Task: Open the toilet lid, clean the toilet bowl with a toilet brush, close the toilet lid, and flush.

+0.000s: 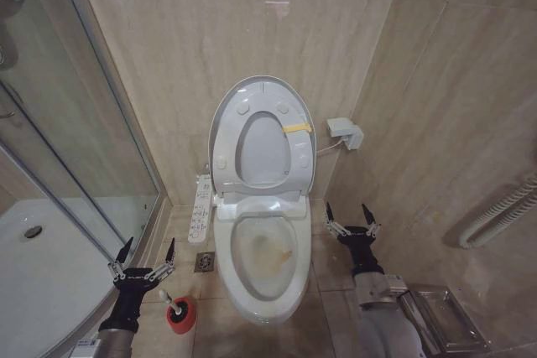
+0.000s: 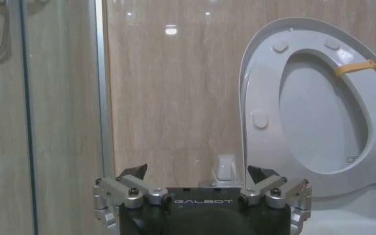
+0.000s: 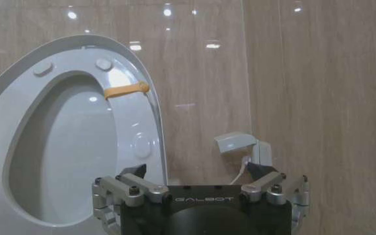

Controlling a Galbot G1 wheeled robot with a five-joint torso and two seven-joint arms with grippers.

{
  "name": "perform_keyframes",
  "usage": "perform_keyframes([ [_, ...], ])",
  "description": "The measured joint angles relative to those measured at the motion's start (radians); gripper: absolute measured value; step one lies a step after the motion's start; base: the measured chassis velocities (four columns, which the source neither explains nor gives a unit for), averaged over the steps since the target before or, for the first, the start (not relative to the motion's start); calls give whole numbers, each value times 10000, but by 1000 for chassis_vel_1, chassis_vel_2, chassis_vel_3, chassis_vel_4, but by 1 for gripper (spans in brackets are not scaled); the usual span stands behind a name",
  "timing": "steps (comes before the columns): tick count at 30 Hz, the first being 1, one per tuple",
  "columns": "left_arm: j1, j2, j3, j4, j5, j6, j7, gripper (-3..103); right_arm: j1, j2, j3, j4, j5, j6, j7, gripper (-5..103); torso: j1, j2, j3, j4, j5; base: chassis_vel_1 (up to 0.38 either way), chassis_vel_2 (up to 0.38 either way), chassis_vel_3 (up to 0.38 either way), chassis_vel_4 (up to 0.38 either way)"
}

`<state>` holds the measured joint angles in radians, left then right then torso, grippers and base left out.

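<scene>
At the lower left of the head view my left gripper (image 1: 147,251) hangs with its jaws spread wide, holding nothing; the toilet brush (image 1: 170,299) stands in its red holder (image 1: 182,314) just below and right of it on the tiled floor (image 1: 336,266). At centre the toilet lid (image 1: 252,94) leans upright against the beige wall (image 1: 210,31), the seat (image 1: 294,157) with its yellow tag raised against it, and the stained toilet bowl (image 1: 264,253) lies open below. My right gripper (image 1: 352,217), jaws likewise open and empty, hovers beside the bowl's right rim. A glass shower door (image 1: 67,123) fills the upper left.
</scene>
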<state>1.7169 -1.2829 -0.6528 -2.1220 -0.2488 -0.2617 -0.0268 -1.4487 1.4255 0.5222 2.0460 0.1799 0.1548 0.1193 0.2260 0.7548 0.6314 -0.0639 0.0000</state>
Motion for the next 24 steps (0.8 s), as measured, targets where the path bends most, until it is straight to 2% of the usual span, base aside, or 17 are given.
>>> perform_keyframes([
  [18, -8, -17, 3, 0, 3, 30, 0, 100, 0, 0, 0, 0, 0, 0, 0, 100, 0, 0, 0, 0, 0, 0, 0, 0, 0],
  [20, -26, -56, 17, -1, 19, 120, -6, 100, 0, 0, 0, 0, 0, 0, 0, 100, 0, 0, 0, 0, 1, 0, 0, 0, 0],
  [23, -238, -494, 223, -26, 226, 1059, -87, 100, 0, 0, 0, 0, 0, 0, 0, 100, 0, 0, 0, 0, 1, 0, 0, 0, 0],
  [24, -238, -494, 223, -26, 226, 1059, -87, 100, 0, 0, 0, 0, 0, 0, 0, 100, 0, 0, 0, 0, 1, 0, 0, 0, 0],
])
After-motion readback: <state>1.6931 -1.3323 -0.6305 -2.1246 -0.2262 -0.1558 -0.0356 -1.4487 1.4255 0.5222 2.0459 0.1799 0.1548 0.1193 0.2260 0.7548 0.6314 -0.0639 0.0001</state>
